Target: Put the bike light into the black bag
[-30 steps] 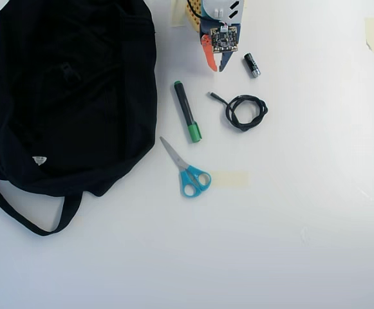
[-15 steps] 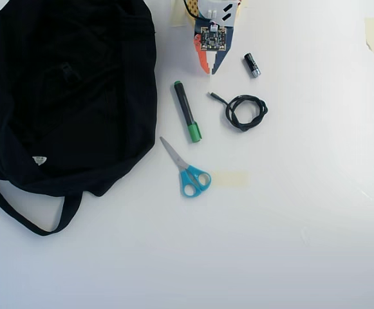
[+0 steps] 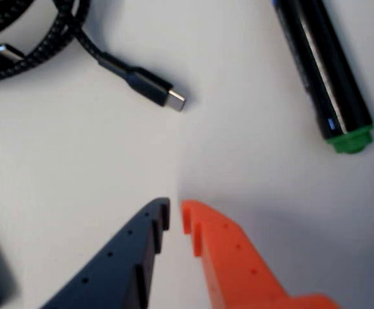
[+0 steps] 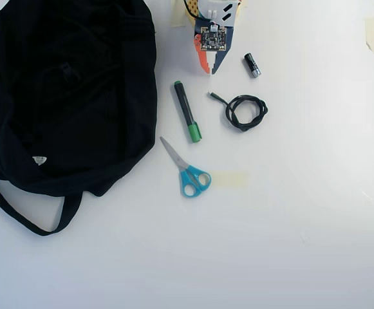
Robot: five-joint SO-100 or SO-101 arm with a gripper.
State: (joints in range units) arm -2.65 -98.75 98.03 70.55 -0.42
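- The gripper [image 4: 210, 71] sits at the top centre of the overhead view, tips pointing down the picture, one finger orange and one dark blue, with a small circuit board on its back.
- In the wrist view the gripper [image 3: 175, 215] shows its two fingers nearly together, only a thin slit of white table between the tips; nothing is held between them.
- The tips hang over bare white table [image 4: 289, 244].
- The black bag [image 4: 71, 96] fills the left side of the overhead view, well to the left of the gripper, lying slumped with its long strap looping out below it and a small white tag near its lower left edge.
- The bike light cannot be made out in either view; no small block with a strap loop shows on the table, and the bag's folds are too dark to read.
- A black marker with a green cap [image 4: 187, 111] lies just below and left of the gripper in the overhead view, between gripper and bag; in the wrist view its green end [image 3: 350, 138] is at upper right.
- A coiled black braided cable [image 4: 245, 111] lies below and right of the gripper; its USB plug [image 3: 153, 90] points toward the fingertips in the wrist view, apart from them.
- A small black-and-silver battery [image 4: 252, 65] lies just right of the gripper.
- Blue-handled scissors [image 4: 187, 170] lie below the marker, beside a strip of pale tape [image 4: 230, 179].
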